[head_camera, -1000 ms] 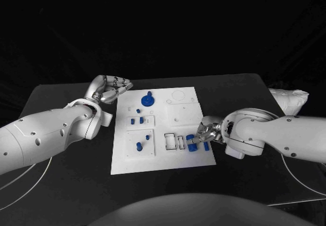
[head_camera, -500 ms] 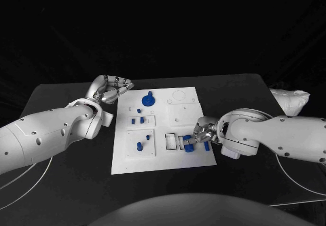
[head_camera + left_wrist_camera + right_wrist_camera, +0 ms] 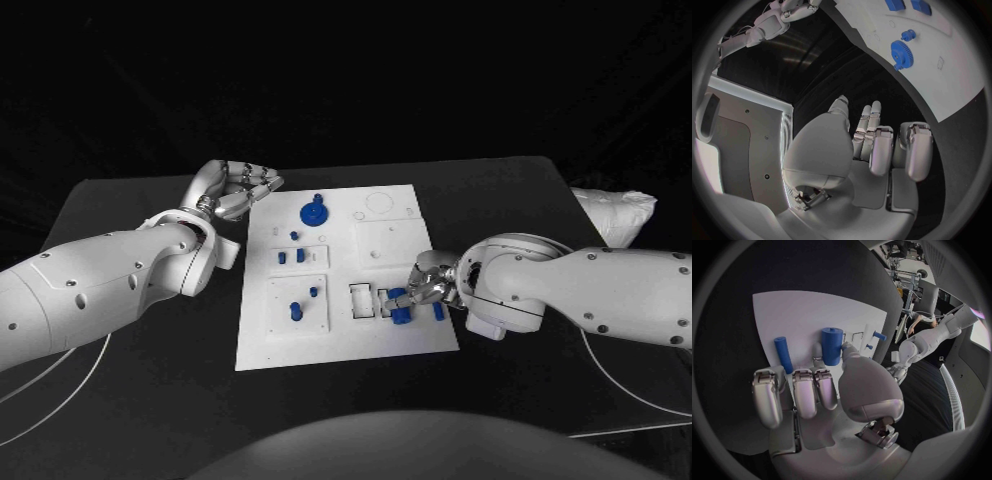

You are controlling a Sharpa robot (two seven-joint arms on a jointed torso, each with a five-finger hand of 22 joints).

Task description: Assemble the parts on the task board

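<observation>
White rectangular task board (image 3: 346,335) lies mid-worktop (image 3: 130,390) in the head view, small blue parts on it. The left hand (image 3: 231,188) hovers beside the board's far left corner, fingers curled in on nothing. The right hand (image 3: 421,283) rests at the near right edge, pinching a blue cylindrical peg (image 3: 398,300).

Left wrist view: curled fingers (image 3: 879,150), a blue gear (image 3: 901,52) on the board.

Right wrist view: thumb and finger grip the peg (image 3: 831,346); a slimmer blue rod (image 3: 783,354) lies beside it.
</observation>
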